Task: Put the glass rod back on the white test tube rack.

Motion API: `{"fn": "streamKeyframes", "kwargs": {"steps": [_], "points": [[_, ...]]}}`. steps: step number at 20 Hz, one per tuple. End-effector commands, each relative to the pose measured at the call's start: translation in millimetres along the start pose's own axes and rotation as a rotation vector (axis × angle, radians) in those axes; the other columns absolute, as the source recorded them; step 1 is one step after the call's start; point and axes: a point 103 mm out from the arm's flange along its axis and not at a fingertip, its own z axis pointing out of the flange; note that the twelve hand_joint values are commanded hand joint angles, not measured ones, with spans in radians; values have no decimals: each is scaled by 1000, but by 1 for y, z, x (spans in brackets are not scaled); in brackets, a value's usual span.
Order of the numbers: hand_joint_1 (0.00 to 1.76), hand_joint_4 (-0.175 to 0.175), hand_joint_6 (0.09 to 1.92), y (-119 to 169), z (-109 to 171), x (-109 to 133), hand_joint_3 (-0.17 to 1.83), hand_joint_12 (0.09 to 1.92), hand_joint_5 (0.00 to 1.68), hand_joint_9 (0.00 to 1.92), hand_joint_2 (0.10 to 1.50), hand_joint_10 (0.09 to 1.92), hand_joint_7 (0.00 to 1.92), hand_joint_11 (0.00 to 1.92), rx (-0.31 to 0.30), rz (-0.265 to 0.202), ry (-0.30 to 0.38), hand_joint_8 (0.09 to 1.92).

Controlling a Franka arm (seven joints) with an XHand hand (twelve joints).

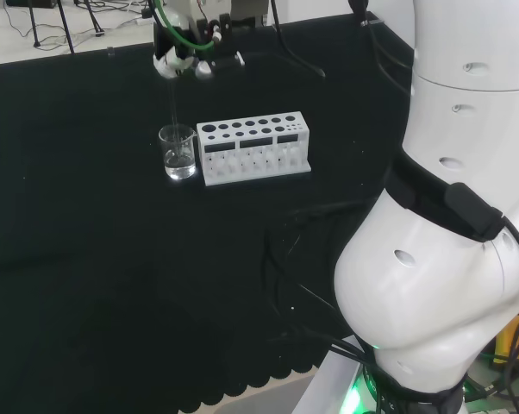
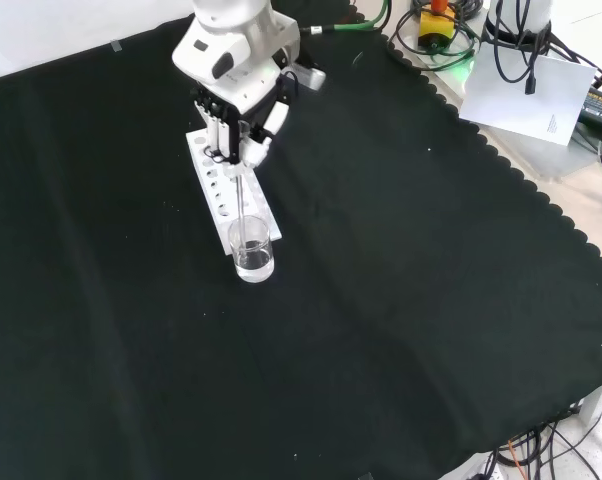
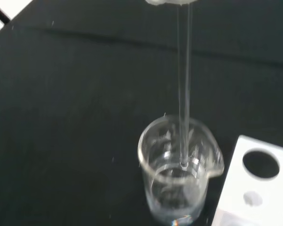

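Observation:
A thin clear glass rod (image 3: 184, 89) hangs upright from the hand (image 2: 239, 120), whose fingers pinch its upper end. The rod's lower tip stands inside a small clear glass beaker (image 3: 176, 176) holding a little clear liquid. In the head view the hand (image 1: 187, 59) hovers above the beaker (image 1: 178, 152), and the rod (image 1: 172, 103) runs down into it. The white test tube rack (image 1: 253, 147) with two rows of round holes stands right beside the beaker, to its right in the head view. In the front view the rack (image 2: 221, 185) lies just beyond the beaker (image 2: 252, 248), partly under the hand.
Black cloth covers the bench. The arm's big white links (image 1: 453, 216) stand at the head view's right, with black cables (image 1: 303, 285) trailing on the cloth near them. The cloth's scalloped edge (image 2: 521, 170) runs along the front view's right, with papers and cables beyond.

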Motion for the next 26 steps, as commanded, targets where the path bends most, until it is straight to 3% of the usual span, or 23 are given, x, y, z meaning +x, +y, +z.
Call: {"fn": "streamKeyframes", "kwargs": {"steps": [1, 5, 12, 16, 18, 20, 26], "points": [[1313, -175, 87, -11, -7, -11, -175, 633, 1391, 1595, 1100, 891, 1168, 1656, -1, 22, -14, 1039], [1313, -175, 87, -5, -13, -6, -175, 634, 1391, 1596, 1100, 891, 1168, 1656, -13, 19, -15, 1039], [1313, -175, 87, -26, -47, -10, -175, 634, 1391, 1596, 1100, 891, 1168, 1656, -59, 27, -6, 1040], [1313, -175, 87, -43, -71, -16, -175, 634, 1391, 1596, 1100, 891, 1169, 1656, -83, 73, -17, 1038], [1313, -175, 87, -55, -80, -21, -175, 634, 1391, 1596, 1100, 891, 1168, 1656, -101, 78, -23, 1038], [1313, -175, 87, -71, -90, -32, -175, 634, 1391, 1596, 1100, 890, 1169, 1656, -129, 64, 14, 1038], [1313, -175, 87, -74, -87, -63, -175, 633, 1391, 1595, 1100, 890, 1167, 1655, -132, 130, -14, 1040]]}}
